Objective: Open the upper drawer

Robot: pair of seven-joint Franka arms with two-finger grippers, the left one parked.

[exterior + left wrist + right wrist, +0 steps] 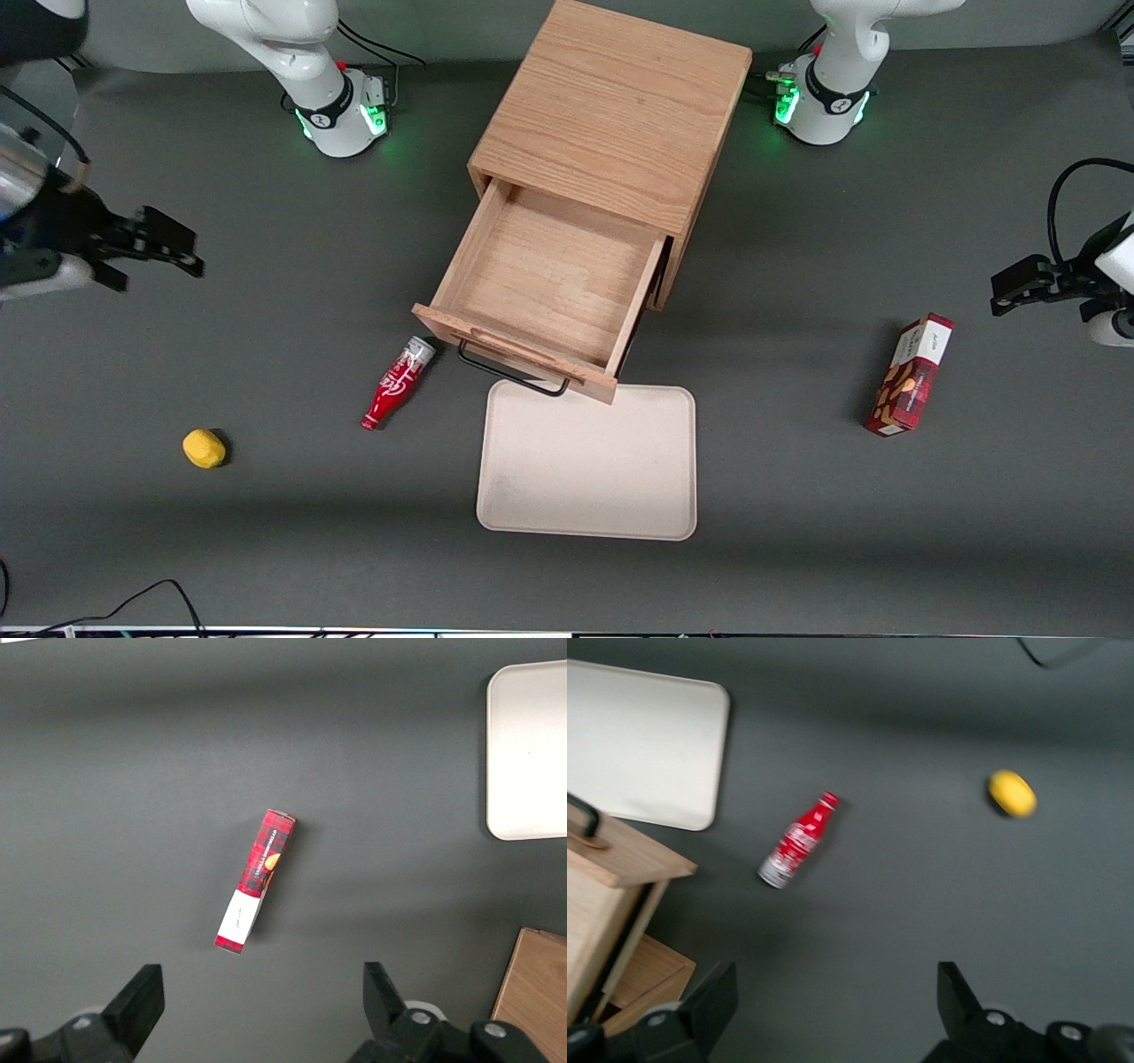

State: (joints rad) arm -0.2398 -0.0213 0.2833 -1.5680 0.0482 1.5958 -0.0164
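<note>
- Upper drawer [542, 292] stands pulled well out, empty; handle [512, 373] faces the front camera.
- My gripper [142, 251] hangs open, holding nothing, well apart toward the working arm's table end.

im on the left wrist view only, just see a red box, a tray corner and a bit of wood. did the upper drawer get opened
observer: yes, the upper drawer is pulled well out of the oak cabinet, and nothing is in it.
operator: where's the working hand
observer: the hand is off toward the working arm's end of the table, well apart from the drawer, open and holding nothing.
operator: anything by the handle i should know about
observer: a red bottle lies on its side on the table, its base end close to the drawer front's corner, beside the black handle.
</note>
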